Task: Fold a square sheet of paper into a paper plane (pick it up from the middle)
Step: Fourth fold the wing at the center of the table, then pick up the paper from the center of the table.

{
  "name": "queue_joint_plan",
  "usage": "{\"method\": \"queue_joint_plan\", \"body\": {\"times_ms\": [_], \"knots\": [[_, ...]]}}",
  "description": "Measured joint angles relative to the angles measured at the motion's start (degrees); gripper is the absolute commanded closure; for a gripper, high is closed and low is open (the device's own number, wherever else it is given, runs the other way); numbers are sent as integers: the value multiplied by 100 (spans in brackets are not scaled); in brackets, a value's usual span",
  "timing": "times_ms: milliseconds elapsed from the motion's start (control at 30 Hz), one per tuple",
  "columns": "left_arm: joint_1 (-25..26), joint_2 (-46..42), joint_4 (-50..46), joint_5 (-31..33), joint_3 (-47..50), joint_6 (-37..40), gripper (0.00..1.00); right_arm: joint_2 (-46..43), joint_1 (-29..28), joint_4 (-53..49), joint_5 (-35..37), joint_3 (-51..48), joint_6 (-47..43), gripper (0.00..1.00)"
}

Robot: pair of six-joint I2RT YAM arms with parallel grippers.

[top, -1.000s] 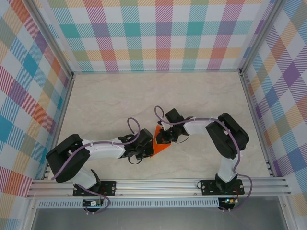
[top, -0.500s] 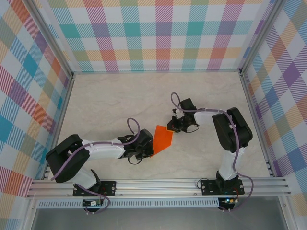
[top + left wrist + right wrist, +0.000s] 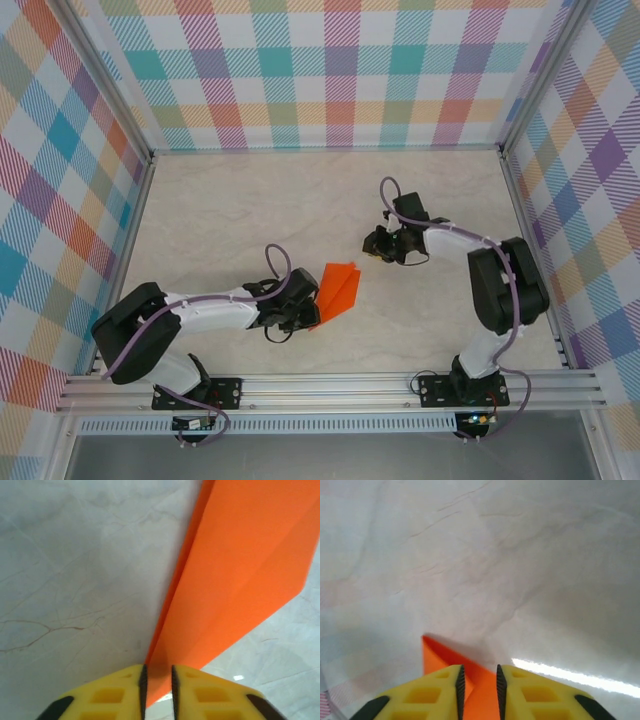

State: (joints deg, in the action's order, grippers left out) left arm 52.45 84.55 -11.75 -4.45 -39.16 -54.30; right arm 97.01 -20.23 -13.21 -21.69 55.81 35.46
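Right gripper point(image 3: 372, 245) has backed off up and to the right since a second ago. The bright orange sheet of paper point(image 3: 338, 288) that it and the left gripper point(image 3: 312, 306) were bunched over now lies out in plain sight, folded into a pointed wedge with a crease down it.

It sits a bit nearer than the middle of the pale marble-look desk point(image 3: 220, 220). Pastel plaid walls point(image 3: 330, 70) close off three sides, and an aluminium rail point(image 3: 330, 385) runs along the front.

On my right wrist feed the yellow jaws stand a crack apart with nothing in them, and a corner of the paper shows on the desk beyond. The left jaws are parted about the same, with the paper's near corner in the slot. I can't tell if the pads actually touch it. From above, the left gripper hides that corner, and the left wrist feed crops the paper's far end.
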Motion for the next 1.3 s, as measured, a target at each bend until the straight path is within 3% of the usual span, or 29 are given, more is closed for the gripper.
{"method": "queue_joint_plan", "body": {"times_ms": [167, 233, 433, 567, 833, 1300], "knots": [[-170, -216, -166, 205, -608, 184, 44, -713, -105, 275, -459, -678, 466, 44], [-271, -352, -173, 343, -717, 232, 38, -817, -186, 356, -612, -920, 654, 41], [-734, -704, -334, 789, -634, 254, 20, -774, -573, 603, -876, -1152, 1093, 42], [-1003, -892, -452, 859, -411, 208, 0, -483, -789, 1003, -935, -1152, 1377, 49], [-1386, -1139, -614, 713, -114, 114, 0, 114, -1091, 1241, -879, -1038, 1661, 54], [-1705, -1167, -640, 387, -42, -28, 0, 308, -1515, 1853, -968, -1016, 1742, 67]]}}
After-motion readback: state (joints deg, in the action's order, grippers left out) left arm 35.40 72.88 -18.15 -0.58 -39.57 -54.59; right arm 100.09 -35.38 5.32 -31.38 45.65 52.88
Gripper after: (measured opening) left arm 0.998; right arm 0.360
